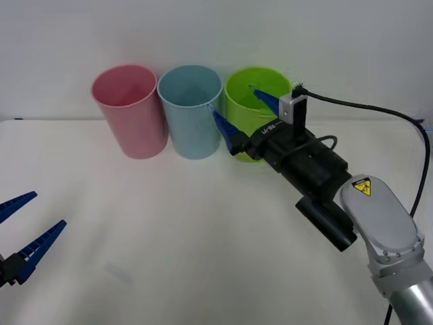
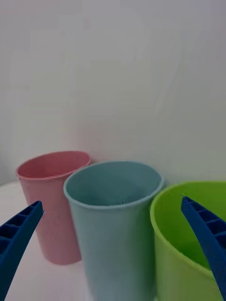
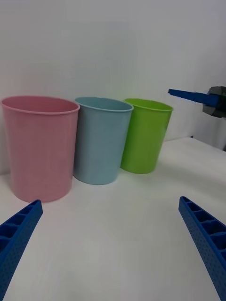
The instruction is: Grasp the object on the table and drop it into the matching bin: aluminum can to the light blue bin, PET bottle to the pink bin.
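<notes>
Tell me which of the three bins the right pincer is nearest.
The lime green bin, rightmost in the row: the open right pincer hangs at its rim, beside the light blue bin; the pink bin stands farthest.

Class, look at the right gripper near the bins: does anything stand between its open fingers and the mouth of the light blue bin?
Nothing visible does. The right gripper is open beside the light blue bin, in front of the green bin, with the blue rim unobstructed.
</notes>
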Robot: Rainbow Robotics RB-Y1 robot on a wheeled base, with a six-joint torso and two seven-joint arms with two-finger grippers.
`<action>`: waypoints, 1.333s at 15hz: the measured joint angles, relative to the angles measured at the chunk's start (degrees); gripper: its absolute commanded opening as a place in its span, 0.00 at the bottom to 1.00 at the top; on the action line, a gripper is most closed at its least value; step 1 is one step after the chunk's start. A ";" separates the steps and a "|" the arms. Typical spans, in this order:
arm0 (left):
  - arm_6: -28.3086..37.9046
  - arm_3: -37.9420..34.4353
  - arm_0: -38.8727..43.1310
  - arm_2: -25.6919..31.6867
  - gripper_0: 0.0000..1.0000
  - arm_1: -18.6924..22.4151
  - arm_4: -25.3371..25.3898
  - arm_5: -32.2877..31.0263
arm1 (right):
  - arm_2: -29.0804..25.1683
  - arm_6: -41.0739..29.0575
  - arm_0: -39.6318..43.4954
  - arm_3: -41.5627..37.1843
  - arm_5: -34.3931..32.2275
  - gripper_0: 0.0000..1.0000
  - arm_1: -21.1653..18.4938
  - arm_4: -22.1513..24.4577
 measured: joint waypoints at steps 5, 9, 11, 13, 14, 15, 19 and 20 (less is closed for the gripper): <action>0.00 0.00 0.00 0.00 1.00 0.00 0.00 0.00 | -6.63 2.40 10.63 -6.10 -8.92 1.00 -4.12 -2.39; 0.00 0.00 0.00 0.00 1.00 0.00 0.00 0.00 | -14.56 8.97 17.81 -7.50 -19.01 1.00 -4.18 -5.13; 0.00 0.00 0.00 0.00 1.00 0.00 0.00 0.00 | -17.74 12.45 20.44 -7.48 -23.00 1.00 -4.17 -6.96; 0.00 0.00 0.00 0.00 1.00 0.00 0.00 0.00 | -20.56 14.89 22.95 -7.48 -26.92 1.00 -4.17 -8.71; 0.00 0.00 0.00 0.00 1.00 0.00 0.00 0.00 | -21.97 15.27 24.14 -7.52 -29.14 1.00 -4.17 -9.58; 0.00 0.00 0.00 0.00 1.00 0.00 0.00 0.00 | -23.48 15.62 25.34 -7.48 -31.54 1.00 -4.13 -10.41; 0.00 0.00 0.01 0.00 1.00 0.00 0.00 0.00 | -29.20 16.51 29.70 -7.48 -39.68 1.00 -4.08 -12.69; 0.00 0.00 0.01 0.00 1.00 0.00 0.00 0.00 | -30.47 16.61 30.64 -7.48 -41.14 1.00 -4.08 -13.03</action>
